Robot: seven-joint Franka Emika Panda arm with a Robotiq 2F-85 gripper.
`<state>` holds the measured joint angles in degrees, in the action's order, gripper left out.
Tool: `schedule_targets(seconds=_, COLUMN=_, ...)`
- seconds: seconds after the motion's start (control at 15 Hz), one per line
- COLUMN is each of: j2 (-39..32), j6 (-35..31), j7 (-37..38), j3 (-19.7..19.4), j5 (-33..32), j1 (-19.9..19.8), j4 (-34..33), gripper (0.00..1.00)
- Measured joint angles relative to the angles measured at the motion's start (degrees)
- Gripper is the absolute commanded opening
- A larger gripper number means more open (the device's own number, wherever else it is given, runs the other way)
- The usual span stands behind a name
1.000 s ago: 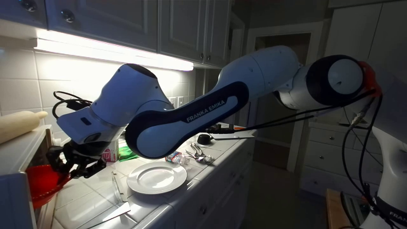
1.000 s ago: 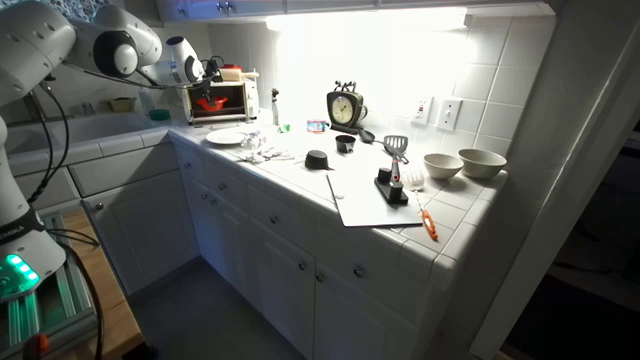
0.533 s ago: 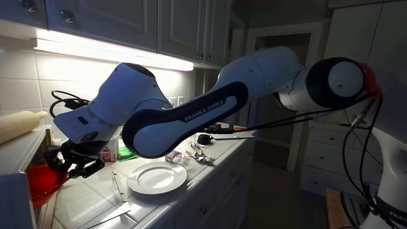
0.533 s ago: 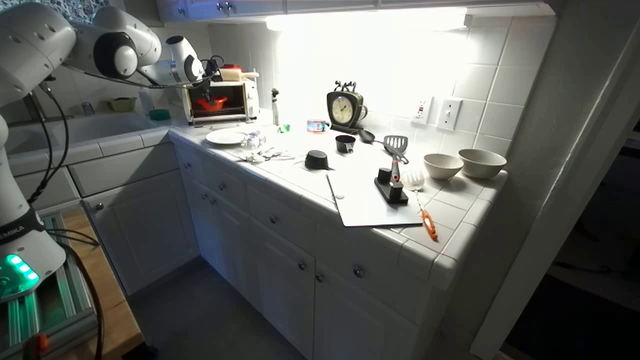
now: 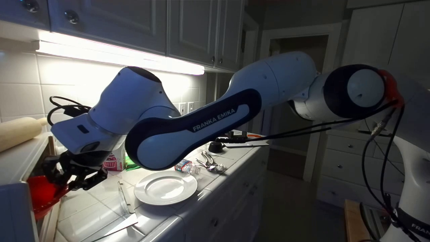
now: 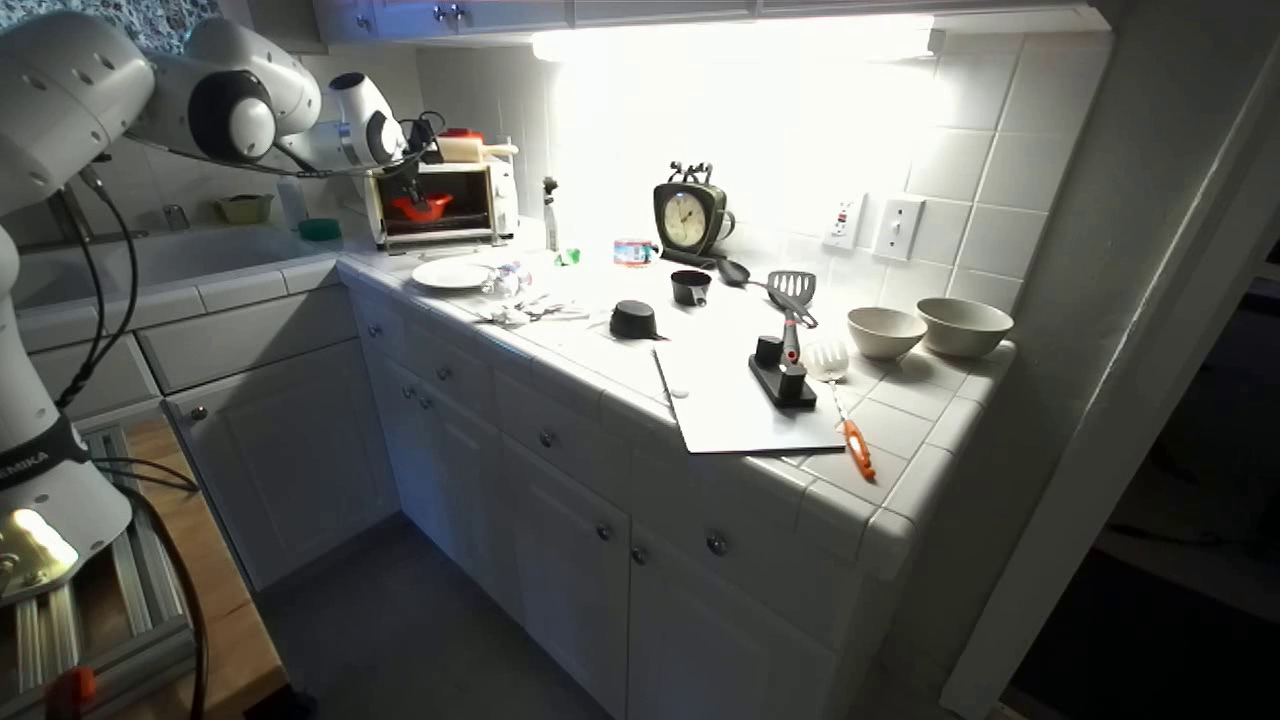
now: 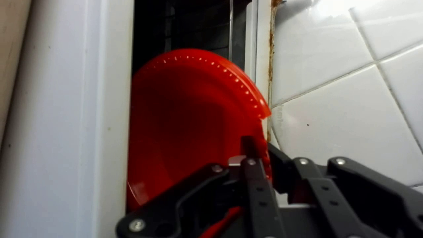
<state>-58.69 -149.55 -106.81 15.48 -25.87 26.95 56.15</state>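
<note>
Against the frame a second ago, we find the gripper [image 7: 262, 150] and the red bowl [image 7: 185, 115] a little farther into the toaster oven [image 6: 505, 205]; the arm's wrist has shifted the same way. We also notice that the base light [image 6: 40, 545], well apart from the oven, was green and is now pale yellow. The white plate [image 5: 166, 188] near the oven and the rolling pin [image 5: 20, 132] on top of it stay where they were.

In an exterior view, we see the arm [image 5: 198, 131] stretched toward the oven: its lettered link slopes down that way, the next section rises, and the wrist bends over again, so that the gripper points downward at the oven's opening. The jaws pinch the bowl's rim, with the inner finger [image 7: 248, 143] inside the wall and the outer finger [image 7: 277, 155] outside it.

We have the bowl partly within the oven's opening, and in the wrist view the oven's top hides one edge of it. Its mouth faces upward, toward the gripper. The rim looks round, so we can make out no long axis across it, and we cannot tell exactly how far it tilts.
</note>
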Motion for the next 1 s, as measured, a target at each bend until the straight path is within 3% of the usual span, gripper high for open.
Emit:
schedule_targets(seconds=0.13, j2=-0.25, j6=0.12, j7=0.00, j3=-0.03, j5=0.00, j1=0.18, j4=-0.47, gripper=0.02)
schedule_targets(seconds=0.27, j2=-0.66, j6=0.23, j7=0.00, j3=-0.05, j5=0.00, j1=0.35, j4=-1.15, gripper=0.33)
schedule_targets(seconds=0.87, j2=-1.24, j6=1.34, j7=0.00, j3=-0.38, j5=0.01, j1=0.72, j4=-2.88, gripper=0.95)
schedule_targets(seconds=1.0, j2=-1.28, j6=1.70, j7=0.00, j3=-0.85, j5=0.01, j1=0.72, j4=-2.90, gripper=1.00)
